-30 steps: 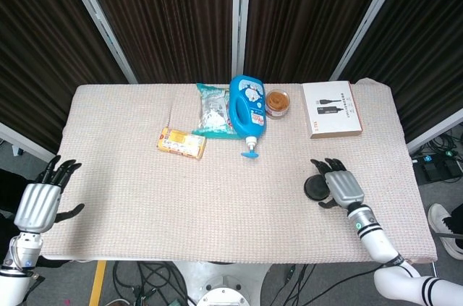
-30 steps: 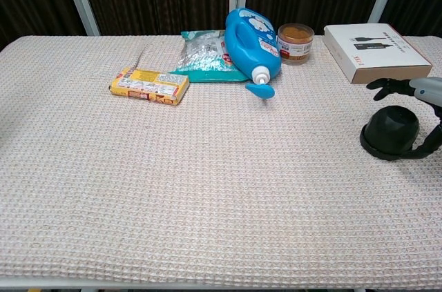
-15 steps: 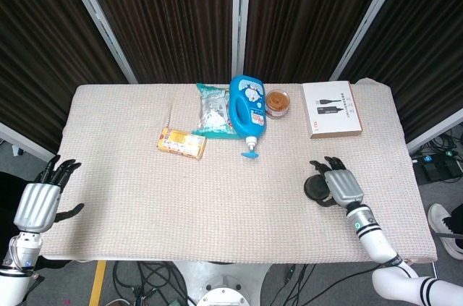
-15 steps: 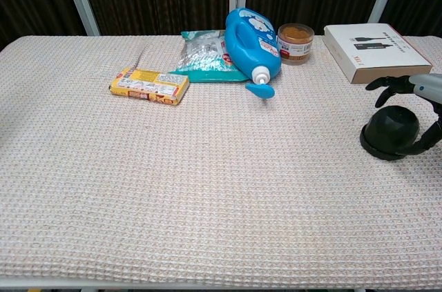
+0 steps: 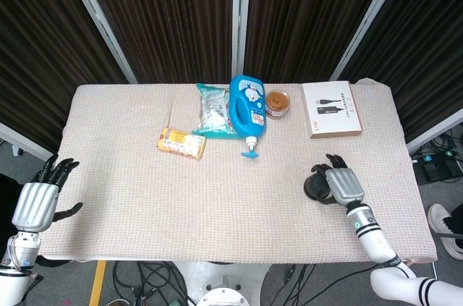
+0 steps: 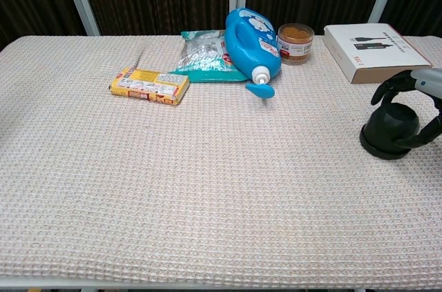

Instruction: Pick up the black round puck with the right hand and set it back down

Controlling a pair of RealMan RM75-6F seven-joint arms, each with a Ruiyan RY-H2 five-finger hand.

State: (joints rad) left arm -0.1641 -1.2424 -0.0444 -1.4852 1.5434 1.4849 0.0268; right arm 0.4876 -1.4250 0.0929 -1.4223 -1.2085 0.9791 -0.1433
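The right hand (image 6: 418,109) curls its fingers around the puck (image 6: 389,131) resting on the table (image 5: 217,197) near its right edge, a box (image 6: 376,50), jar (image 6: 295,33) and bottle (image 6: 252,38) lying well behind, while the left hand (image 5: 35,203) hangs off-table, fingers apart.

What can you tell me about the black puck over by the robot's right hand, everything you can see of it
The puck is black, round and matte, with a wider flat base and a domed top, seemingly plastic. It sits upright on the woven beige table cover, near the table's right side, in front of the white box. The right hand is beside it, fingers curling down around its top and sides; whether they grip firmly cannot be told. It does not look lifted yet.
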